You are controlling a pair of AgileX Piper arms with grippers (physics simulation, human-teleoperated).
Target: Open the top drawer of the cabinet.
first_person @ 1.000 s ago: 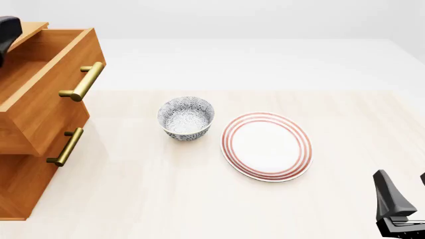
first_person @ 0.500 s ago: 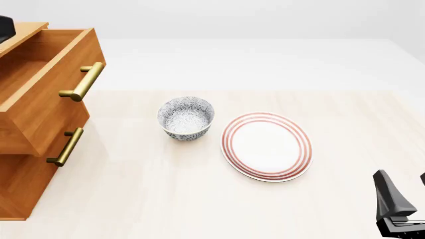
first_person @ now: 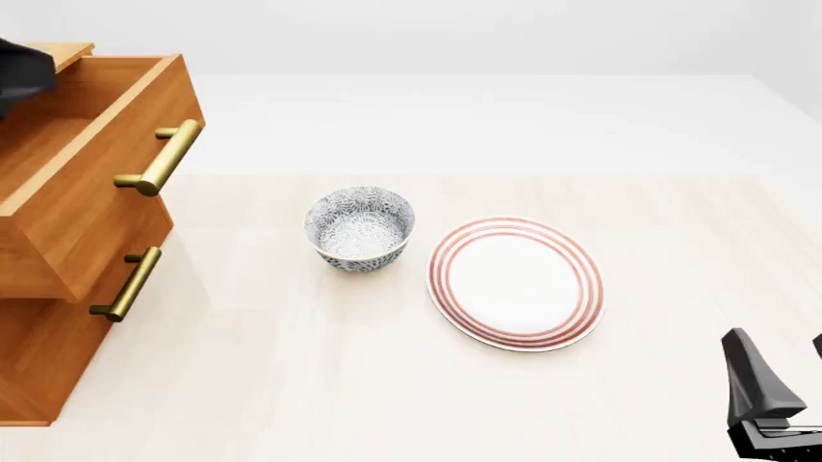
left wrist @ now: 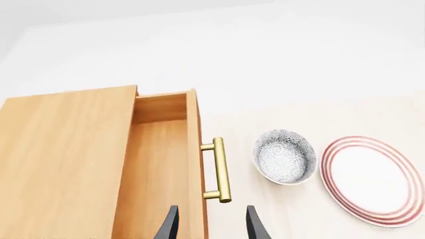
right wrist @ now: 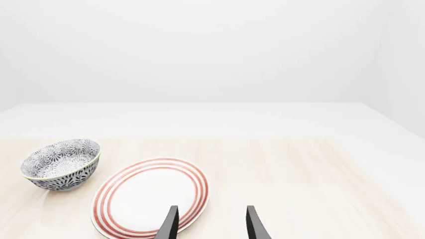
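Your left gripper [left wrist: 207, 224] has its black fingers apart w/ nothing between them, high over the orange-brown wooden cabinet [first_person: 38, 356] at the table's left edge; the top drawer [first_person: 96, 159], a box of plain wood w/ a brass bar handle [first_person: 161, 157], stands pulled out past the one lower drawer. Your right gripper [right wrist: 207, 224] is also spread & empty, low at the near right corner of the pale wood table [first_person: 321, 385]. The blue-patterned ceramic bowl [first_person: 360, 227] sits just beside the red-ringed white plate [first_person: 517, 282], mid-table, well apart from both grippers.
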